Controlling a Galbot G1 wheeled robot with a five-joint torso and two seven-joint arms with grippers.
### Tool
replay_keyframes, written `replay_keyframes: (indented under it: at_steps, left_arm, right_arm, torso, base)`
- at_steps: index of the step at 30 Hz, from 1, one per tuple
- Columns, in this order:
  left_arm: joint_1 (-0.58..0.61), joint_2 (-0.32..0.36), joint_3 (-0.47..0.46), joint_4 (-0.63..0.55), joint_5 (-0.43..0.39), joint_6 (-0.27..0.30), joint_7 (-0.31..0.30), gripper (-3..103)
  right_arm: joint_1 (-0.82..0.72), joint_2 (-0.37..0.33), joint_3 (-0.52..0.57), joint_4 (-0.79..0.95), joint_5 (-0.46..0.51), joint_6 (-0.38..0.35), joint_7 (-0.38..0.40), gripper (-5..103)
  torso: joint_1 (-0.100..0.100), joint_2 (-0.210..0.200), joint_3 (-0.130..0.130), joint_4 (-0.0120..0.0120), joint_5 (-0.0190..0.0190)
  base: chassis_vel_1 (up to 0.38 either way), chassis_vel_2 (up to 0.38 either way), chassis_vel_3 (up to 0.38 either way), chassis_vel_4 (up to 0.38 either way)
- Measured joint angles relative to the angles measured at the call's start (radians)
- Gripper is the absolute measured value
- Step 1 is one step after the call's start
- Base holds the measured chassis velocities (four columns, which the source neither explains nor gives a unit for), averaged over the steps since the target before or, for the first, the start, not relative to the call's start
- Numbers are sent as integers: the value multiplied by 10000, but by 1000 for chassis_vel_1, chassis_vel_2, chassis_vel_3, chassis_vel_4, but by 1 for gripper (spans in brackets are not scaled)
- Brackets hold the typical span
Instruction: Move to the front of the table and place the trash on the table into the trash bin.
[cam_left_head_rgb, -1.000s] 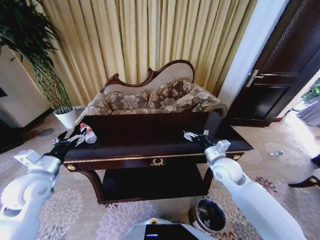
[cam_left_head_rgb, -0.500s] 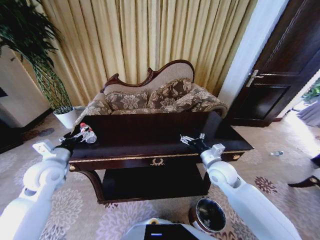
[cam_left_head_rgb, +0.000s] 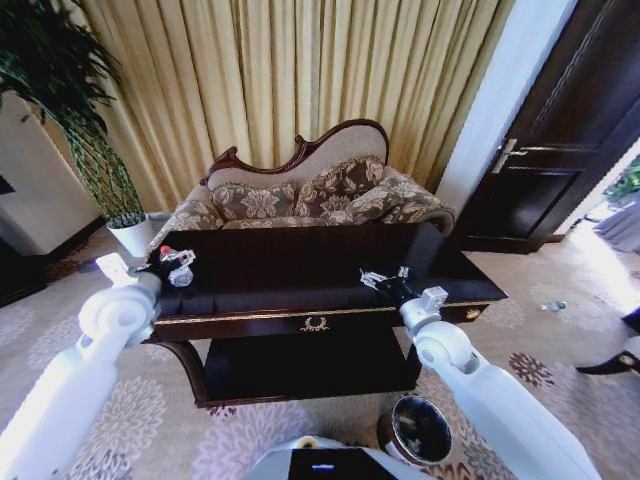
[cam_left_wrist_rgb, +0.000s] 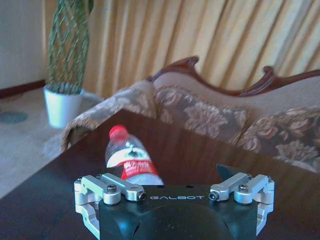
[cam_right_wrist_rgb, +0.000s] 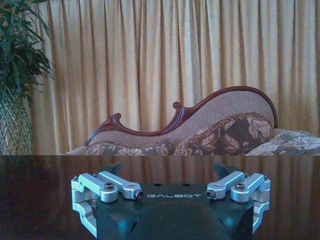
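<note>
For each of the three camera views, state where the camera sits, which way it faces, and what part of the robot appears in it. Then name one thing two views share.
Head view: high on the robot, facing forward and down over the table; both arms show, left gripper at the bottle, right gripper over the table.
Left wrist view: faces the bottle and sofa.
Right wrist view: faces across the table to the sofa.
Shared: sofa, both wrist views.

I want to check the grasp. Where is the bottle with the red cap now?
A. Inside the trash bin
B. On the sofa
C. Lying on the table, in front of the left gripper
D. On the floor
C: the bottle lies on the table, just ahead of the open left gripper.
</note>
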Motion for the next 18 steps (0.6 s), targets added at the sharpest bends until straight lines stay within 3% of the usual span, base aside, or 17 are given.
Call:
replay_keyframes:
  at_steps: [3, 5, 18]
  left_arm:
    - [-89, 77, 122, -12, -451, -2, -462, 100]
    - [-156, 233, 198, -168, -1137, 15, -1162, 100]
    - [-570, 1161, 976, 466, -1118, -20, -2362, 100]
  right_arm:
    - [45, 1, -56, -30, 1, 1, 1, 100]
    - [145, -8, -161, -93, 4, 5, 2, 100]
    - [705, 282, -848, -404, -7, 109, 57, 100]
  torso:
    - [0, 0, 0, 0, 1]
    - [0, 0, 0, 2, 2]
    - [0, 0, -1, 2, 1]
  base:
    - [0, 0, 0, 0]
    - [0, 0, 0, 0]
    - [0, 0, 0, 0]
